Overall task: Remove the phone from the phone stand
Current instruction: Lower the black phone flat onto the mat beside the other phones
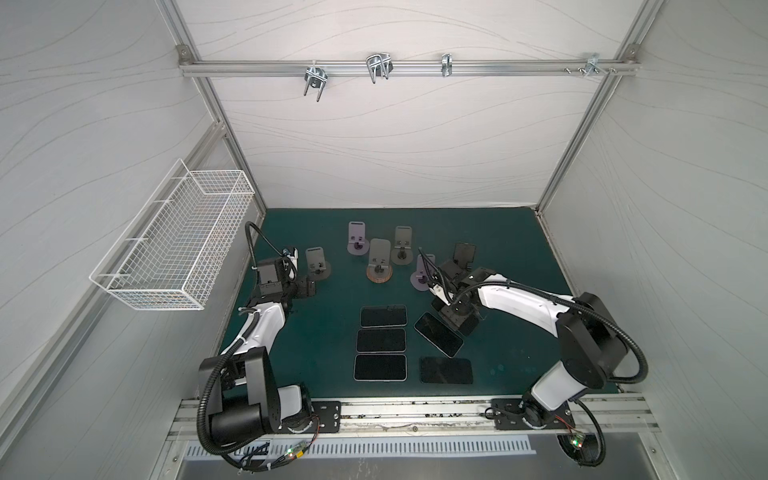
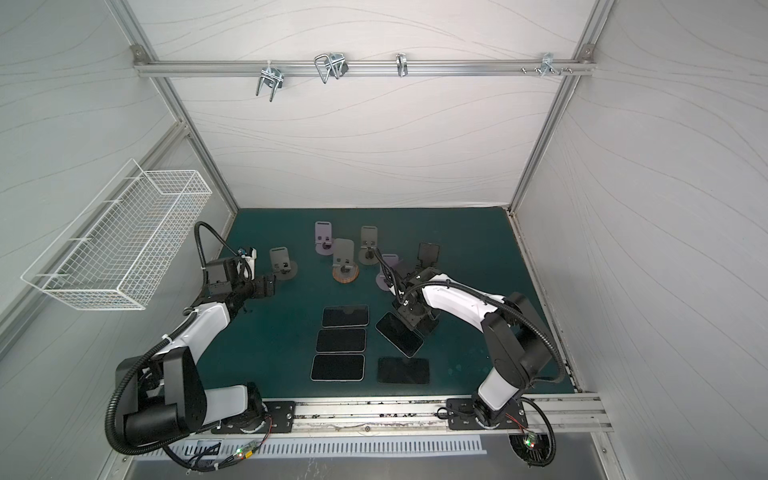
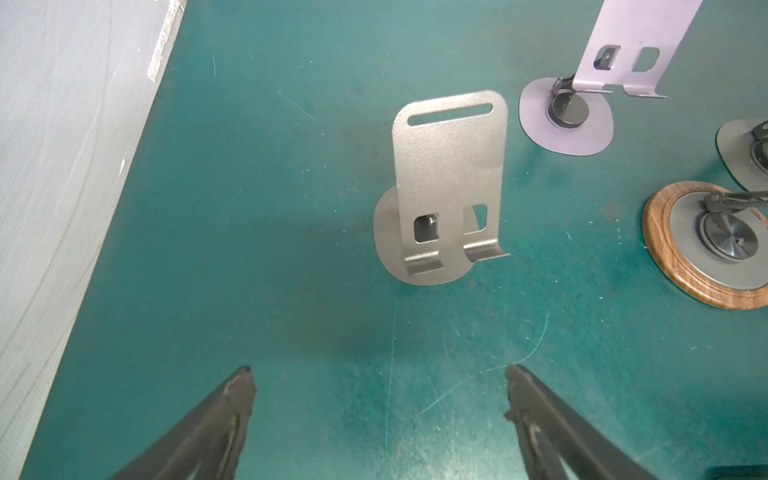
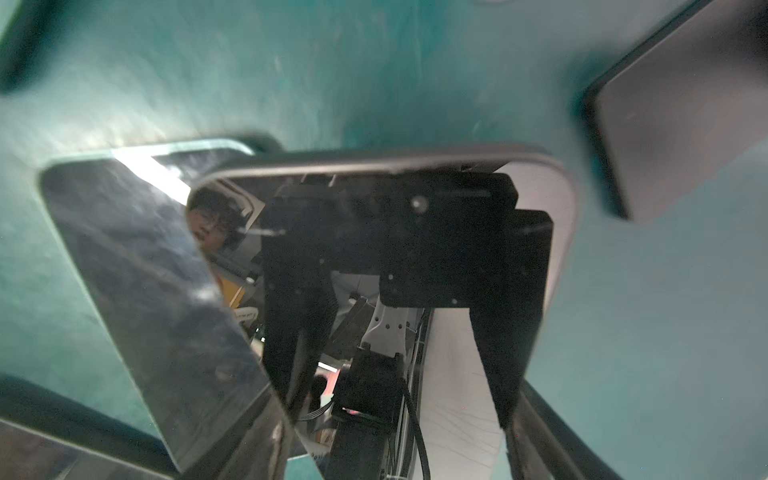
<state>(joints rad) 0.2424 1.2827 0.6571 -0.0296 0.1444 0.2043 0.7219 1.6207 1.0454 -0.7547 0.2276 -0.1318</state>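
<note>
The right gripper [image 4: 392, 399] is clamping the phone [image 1: 437, 336] by its far right end, holding it slanted over the green mat [image 1: 324, 332], right of centre and nearer than the lilac stand [image 1: 417, 284]. Whether it is touching the mat cannot be told. 3 other phones [image 1: 381, 340] are lying in a column just left of it. The left gripper [image 3: 380, 374] is hovering with jaws spread wide, gripping nothing, near the grey stand [image 3: 449, 174] at the far left.

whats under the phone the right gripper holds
Green mat and part of another phone lying flat. The rest beneath is hidden by the held phone.
</note>
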